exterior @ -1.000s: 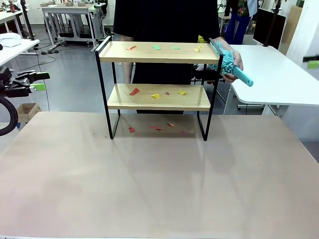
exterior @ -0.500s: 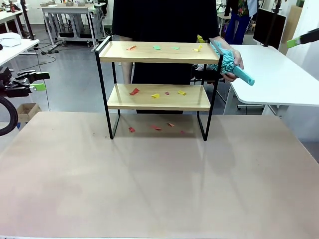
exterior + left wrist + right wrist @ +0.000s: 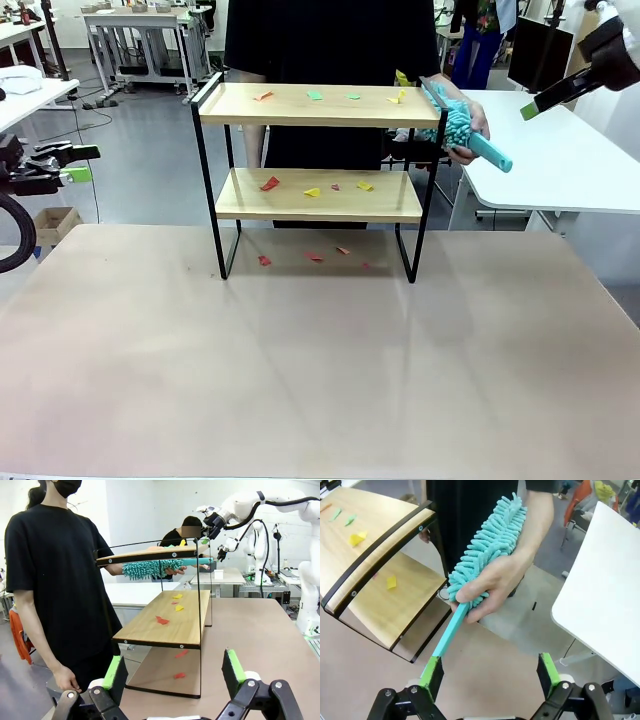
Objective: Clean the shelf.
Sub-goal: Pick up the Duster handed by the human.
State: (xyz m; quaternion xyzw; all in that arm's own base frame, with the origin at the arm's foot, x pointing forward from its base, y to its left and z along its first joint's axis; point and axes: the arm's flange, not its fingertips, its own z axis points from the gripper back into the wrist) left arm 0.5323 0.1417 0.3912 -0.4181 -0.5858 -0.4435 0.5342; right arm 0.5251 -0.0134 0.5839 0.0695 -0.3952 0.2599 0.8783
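The shelf [image 3: 318,105] stands at the far middle of the table, with red, yellow and green paper scraps [image 3: 312,191] on both wooden boards. Behind it a person holds a teal duster [image 3: 455,124] by its fluffy head at the shelf's right end. My right gripper [image 3: 536,104] hangs open in the air to the right of the duster; in the right wrist view its gripper [image 3: 490,674] points at the duster [image 3: 490,545] and the person's hand [image 3: 495,587]. At the far left, off the table, my left gripper [image 3: 78,163] stands open; the left wrist view has this gripper [image 3: 174,671] facing the shelf [image 3: 165,617] end-on.
More paper scraps [image 3: 315,257] lie on the tan tabletop [image 3: 320,370] under the shelf. A white table [image 3: 560,150] stands to the right behind it, and a cardboard box [image 3: 55,224] sits on the floor at the left.
My right gripper has come in from the right edge towards the duster. The person's hand with the duster has barely shifted. The left arm has stayed still.
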